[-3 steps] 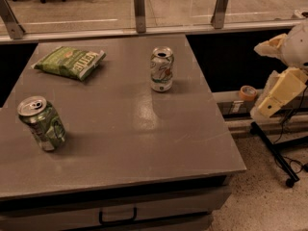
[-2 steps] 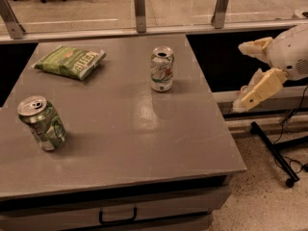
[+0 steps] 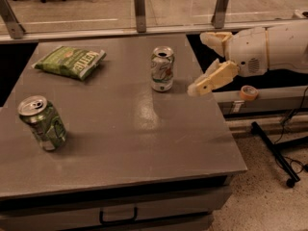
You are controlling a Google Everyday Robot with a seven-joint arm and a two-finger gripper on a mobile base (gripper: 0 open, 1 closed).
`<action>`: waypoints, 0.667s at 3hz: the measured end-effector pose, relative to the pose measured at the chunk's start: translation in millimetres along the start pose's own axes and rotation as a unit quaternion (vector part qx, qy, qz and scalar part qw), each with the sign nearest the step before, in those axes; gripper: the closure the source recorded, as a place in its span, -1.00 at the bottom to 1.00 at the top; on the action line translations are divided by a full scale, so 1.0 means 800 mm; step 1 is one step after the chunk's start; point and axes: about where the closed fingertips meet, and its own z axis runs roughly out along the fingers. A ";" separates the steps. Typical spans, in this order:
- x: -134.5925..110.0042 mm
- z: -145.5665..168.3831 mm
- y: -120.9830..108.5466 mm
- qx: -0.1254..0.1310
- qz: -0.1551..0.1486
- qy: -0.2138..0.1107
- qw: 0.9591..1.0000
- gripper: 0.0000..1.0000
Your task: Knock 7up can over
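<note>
**Camera view, approach to the can.** The 7up can (image 3: 162, 69) stands upright on the grey table (image 3: 144, 143), toward the far edge, at about 12 to 1 o'clock from the table's middle. Its long axis is vertical and its opened top faces up. The gripper (image 3: 201, 63) enters from the right on the white arm (image 3: 269, 49) and hangs over the table's right edge. Its two fingers are spread wide, one high at the back and one low at the front, with nothing between them. The lower fingertip (image 3: 195, 89) is well above the can's base height and does not touch the can.

**Key relation.** The can lies at 9 o'clock from the gripper, near it, with bare table between them. A sideways push toward 9 o'clock, landing high on the can's body, would most likely tip it rather than slide it.

**Other items.** A darker green can (image 3: 42, 123) stands at 8 o'clock, and a chip bag (image 3: 71, 61) lies at 10 o'clock. Only the green can is well apart from the push line.

**Change.** One second ago the gripper was at the frame's right edge, well off the table. It has since travelled toward 9 o'clock and closed most of the gap. The 7up can, the green can and the bag have not moved.
</note>
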 end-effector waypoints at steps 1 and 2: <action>-0.005 0.008 -0.002 0.005 -0.001 -0.006 1.000 -1.00; 0.000 0.013 -0.003 0.022 0.011 -0.015 1.000 -1.00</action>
